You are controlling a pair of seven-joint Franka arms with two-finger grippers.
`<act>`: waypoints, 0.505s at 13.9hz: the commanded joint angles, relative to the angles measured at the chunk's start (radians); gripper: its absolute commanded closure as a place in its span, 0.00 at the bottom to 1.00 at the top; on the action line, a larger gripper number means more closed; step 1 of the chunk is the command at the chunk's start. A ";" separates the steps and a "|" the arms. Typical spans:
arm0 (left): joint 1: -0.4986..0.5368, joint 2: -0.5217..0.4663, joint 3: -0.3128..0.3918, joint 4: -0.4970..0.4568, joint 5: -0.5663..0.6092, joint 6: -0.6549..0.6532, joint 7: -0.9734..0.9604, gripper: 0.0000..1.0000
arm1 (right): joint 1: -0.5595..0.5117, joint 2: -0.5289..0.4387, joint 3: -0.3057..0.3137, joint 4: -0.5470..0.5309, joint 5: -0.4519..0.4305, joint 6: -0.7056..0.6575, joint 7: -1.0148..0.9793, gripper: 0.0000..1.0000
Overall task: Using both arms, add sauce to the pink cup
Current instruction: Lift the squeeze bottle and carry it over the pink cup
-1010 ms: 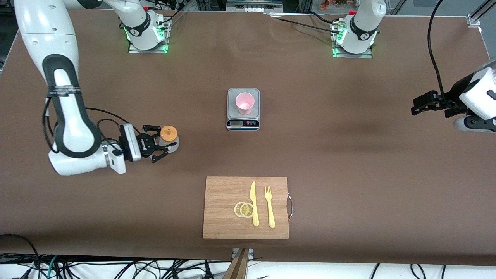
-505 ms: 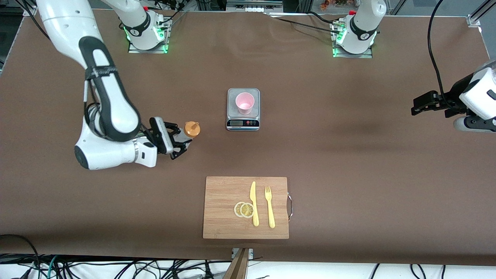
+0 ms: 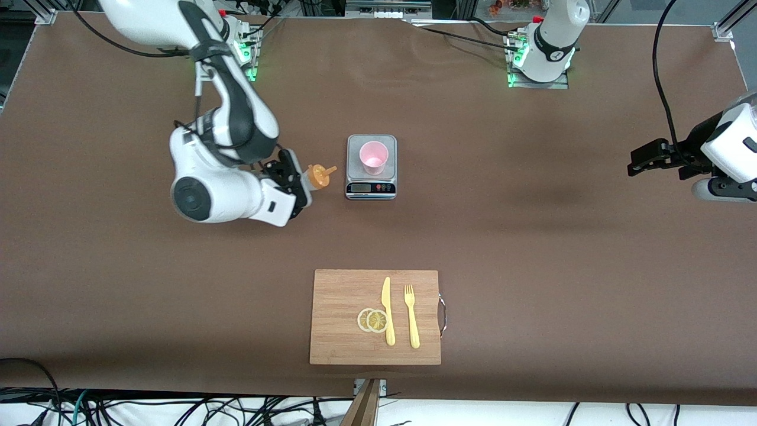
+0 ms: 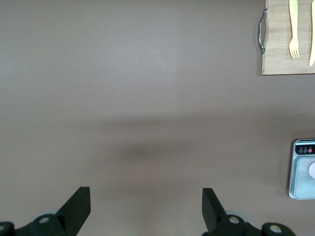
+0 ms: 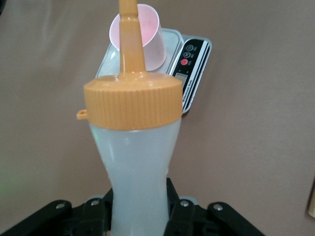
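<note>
- The right gripper (image 3: 300, 182) is clamped on the sauce (image 3: 317, 176), holding the squeeze bottle off the table with its orange nozzle tipped toward the grey scale (image 3: 371, 188)
- In the right wrist view the sauce (image 5: 135, 162) fills the middle: whitish translucent body pinched at the waist between the black fingers (image 5: 101, 209), ribbed orange cap above, nozzle in line with the pink cup (image 5: 147, 42)
- The bottle hangs over bare brown table (image 3: 532, 248), just beside the scale on the right arm's end, not yet over the cup
- The pink cup (image 3: 374, 157) stands upright on the scale's platform, open rim up, above the display and buttons
- The left gripper (image 3: 647, 160) waits in the air over the left arm's end of the table, well apart from the scale
- In the left wrist view its two black fingers (image 4: 78, 209) stand wide apart with nothing between them; table shows below, with parts of the scale (image 4: 301, 169) and the cutting board at the frame edge
- A wooden cutting board (image 3: 343, 349) lies nearer the front camera than the scale
- On the board: two lemon slices (image 3: 372, 320), a yellow knife (image 3: 387, 310) and a yellow fork (image 3: 411, 316), side by side
- A metal handle (image 3: 442, 316) sits on the board's edge toward the left arm's end
</note>
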 commanded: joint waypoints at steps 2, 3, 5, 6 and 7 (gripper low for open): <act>-0.006 0.005 0.005 0.017 0.010 -0.011 0.012 0.00 | 0.099 -0.031 -0.005 -0.030 -0.117 0.013 0.161 0.82; -0.006 0.005 0.003 0.017 0.010 -0.011 0.012 0.00 | 0.121 -0.030 -0.005 -0.031 -0.130 0.014 0.190 0.81; -0.006 0.005 0.005 0.017 0.010 -0.011 0.012 0.00 | 0.168 -0.028 -0.005 -0.033 -0.180 0.014 0.243 0.81; -0.006 0.005 0.005 0.017 0.010 -0.011 0.010 0.00 | 0.179 -0.028 -0.005 -0.040 -0.217 0.014 0.272 0.80; -0.006 0.005 0.005 0.017 0.010 -0.011 0.012 0.00 | 0.190 -0.028 -0.005 -0.053 -0.231 0.013 0.281 0.79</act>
